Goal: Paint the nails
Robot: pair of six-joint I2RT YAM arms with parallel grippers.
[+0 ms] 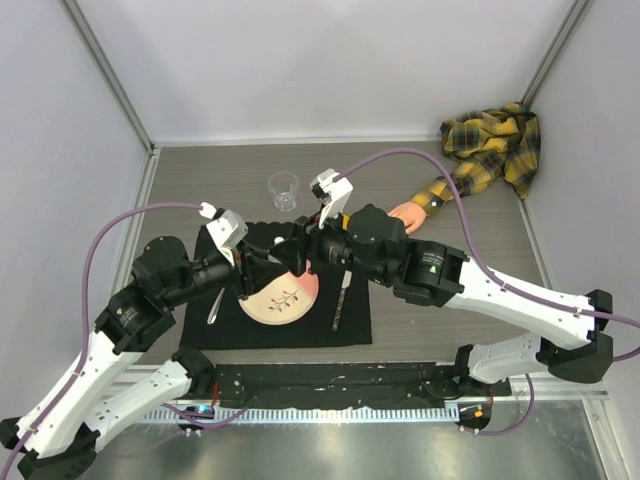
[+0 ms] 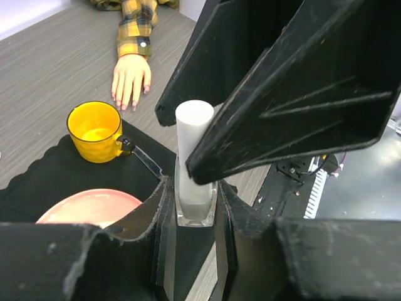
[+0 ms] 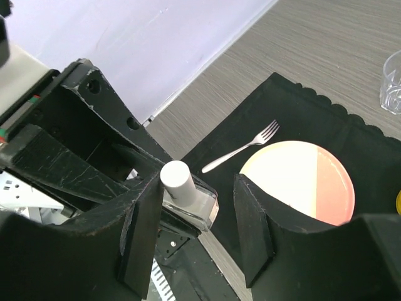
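Left gripper (image 2: 193,207): pinching the clear body of the small bottle (image 2: 194,188), held upright above the black mat (image 1: 350,325), beside the pink plate (image 1: 285,298).
Cap (image 2: 194,122): white, on the bottle, not yet unscrewed.
Right gripper (image 3: 197,194): jaws spread astride the cap, one finger just beside it, the other apart; no pinch yet.
Step in hand: by the look of it, opening the polish; no brush out, no painting begun.
Next move: likely closing the right jaws on the cap, twisting while the left holds the body steady, then lifting straight up.
Nails (image 2: 124,105): on the mannequin hand (image 2: 130,78), flat on the table just right of the mat's far corner, well apart from the bottle.
Pointing: palm down, fingertips aimed left and near, toward the mat.
Long axis: a diagonal from the plaid sleeve (image 1: 490,150) at far right down to near left.
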